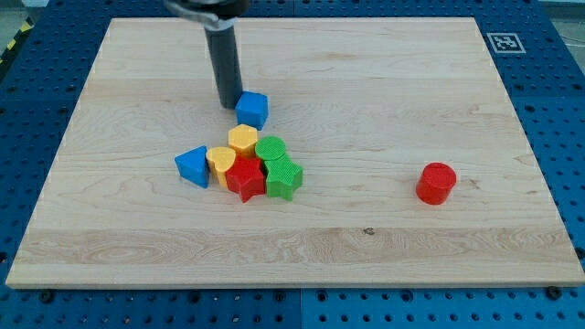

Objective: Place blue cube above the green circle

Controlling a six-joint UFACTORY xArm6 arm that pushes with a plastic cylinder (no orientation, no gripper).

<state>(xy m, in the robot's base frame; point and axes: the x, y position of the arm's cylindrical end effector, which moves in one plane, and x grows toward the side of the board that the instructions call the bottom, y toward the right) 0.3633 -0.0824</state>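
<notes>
The blue cube (252, 109) lies on the wooden board (384, 82), just above the cluster of blocks. My tip (228, 104) stands right at the cube's left side, touching or nearly touching it. The green circle (271, 148) sits below the cube and slightly to its right, at the cluster's upper right. No visible gap separates the cube from the cluster.
The cluster also holds a yellow hexagon (242, 139), a yellow heart (220, 162), a red star (244, 178) and a green star (284, 178). A blue triangle (193, 165) lies at its left. A red cylinder (436, 183) stands alone at the view's right.
</notes>
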